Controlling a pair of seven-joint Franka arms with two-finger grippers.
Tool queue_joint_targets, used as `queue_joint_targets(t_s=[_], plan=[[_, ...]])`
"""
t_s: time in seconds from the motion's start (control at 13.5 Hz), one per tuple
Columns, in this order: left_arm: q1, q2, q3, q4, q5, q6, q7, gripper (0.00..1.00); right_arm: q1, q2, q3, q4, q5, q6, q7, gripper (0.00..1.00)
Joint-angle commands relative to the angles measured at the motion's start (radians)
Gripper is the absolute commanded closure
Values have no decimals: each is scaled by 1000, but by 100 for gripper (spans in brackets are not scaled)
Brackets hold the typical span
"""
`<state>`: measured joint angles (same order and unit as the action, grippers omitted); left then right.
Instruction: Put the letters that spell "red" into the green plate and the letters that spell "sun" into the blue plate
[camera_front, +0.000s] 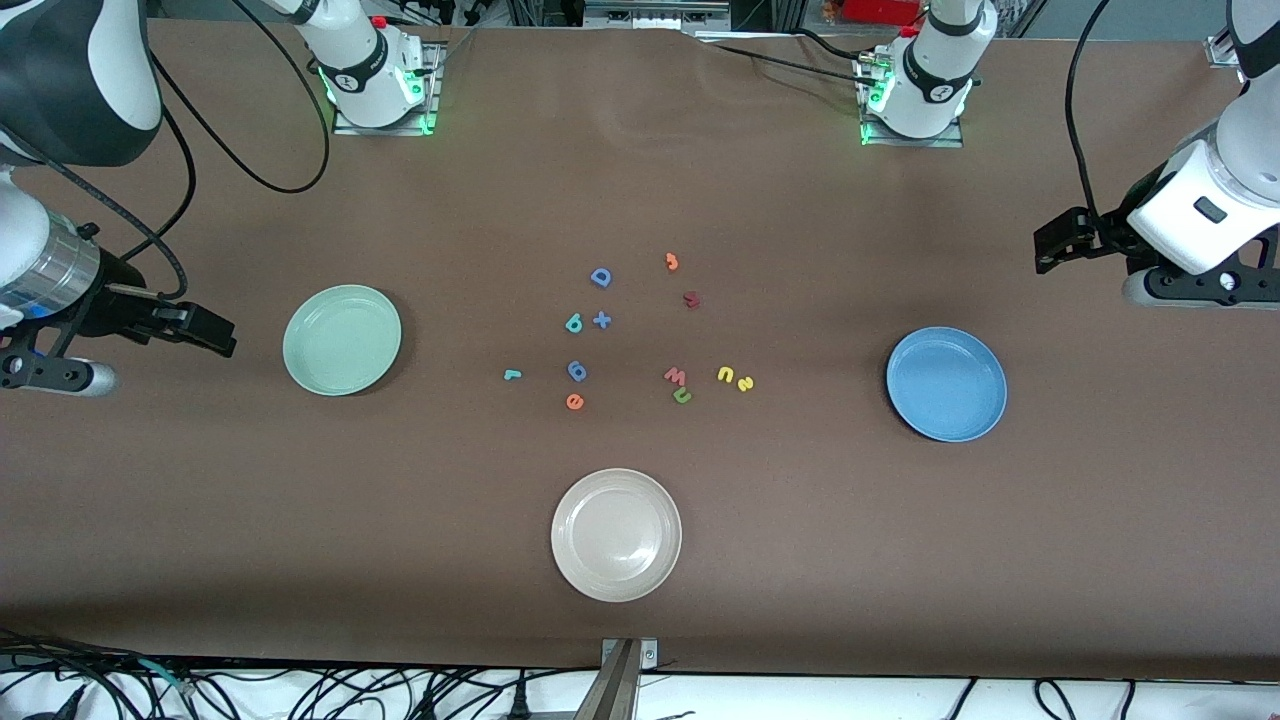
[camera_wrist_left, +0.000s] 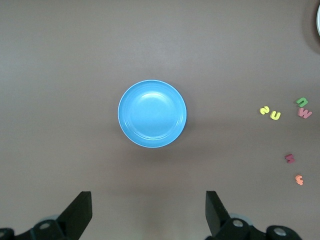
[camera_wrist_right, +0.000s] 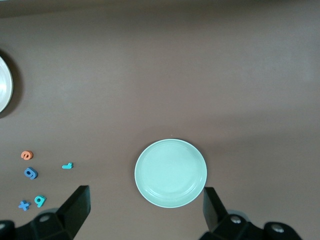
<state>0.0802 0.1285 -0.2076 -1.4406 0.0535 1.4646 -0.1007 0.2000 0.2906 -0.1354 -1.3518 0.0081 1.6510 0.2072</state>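
Note:
The green plate (camera_front: 342, 340) lies toward the right arm's end of the table and the blue plate (camera_front: 946, 384) toward the left arm's end, both with nothing in them. Between them lie the teal "r" (camera_front: 512, 375), orange "e" (camera_front: 574, 401), teal "d" (camera_front: 574, 323), yellow "s" (camera_front: 745, 383), yellow arch (camera_front: 726, 375) and green arch (camera_front: 682, 396). My right gripper (camera_front: 222, 338) hangs open in the air beside the green plate (camera_wrist_right: 171, 173). My left gripper (camera_front: 1047, 245) hangs open beside the blue plate (camera_wrist_left: 152, 113). Neither holds anything.
A cream-white plate (camera_front: 616, 535) sits nearer the front camera than the letters. Among the letters lie a blue "D" (camera_front: 600, 277), a blue plus (camera_front: 601, 320), a blue 6-like piece (camera_front: 577, 371), an orange piece (camera_front: 672, 262), a dark red piece (camera_front: 691, 299) and a pink "w" (camera_front: 676, 376).

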Motion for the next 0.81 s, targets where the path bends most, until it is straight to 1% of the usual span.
queue_joint_targets(t_s=[0.0, 0.52, 0.67, 0.74], plan=[[6, 5, 0, 12, -24, -1, 22, 0, -1, -27, 3, -27, 13, -3, 15, 0], [4, 11, 0, 11, -23, -4, 21, 0, 1, -27, 8, -29, 15, -5, 27, 0], [4, 13, 0, 9, -23, -4, 21, 0, 2, -28, 37, -33, 13, -3, 78, 0], [4, 13, 0, 9, -23, -4, 22, 0, 2, -28, 39, -33, 10, -3, 80, 0]])
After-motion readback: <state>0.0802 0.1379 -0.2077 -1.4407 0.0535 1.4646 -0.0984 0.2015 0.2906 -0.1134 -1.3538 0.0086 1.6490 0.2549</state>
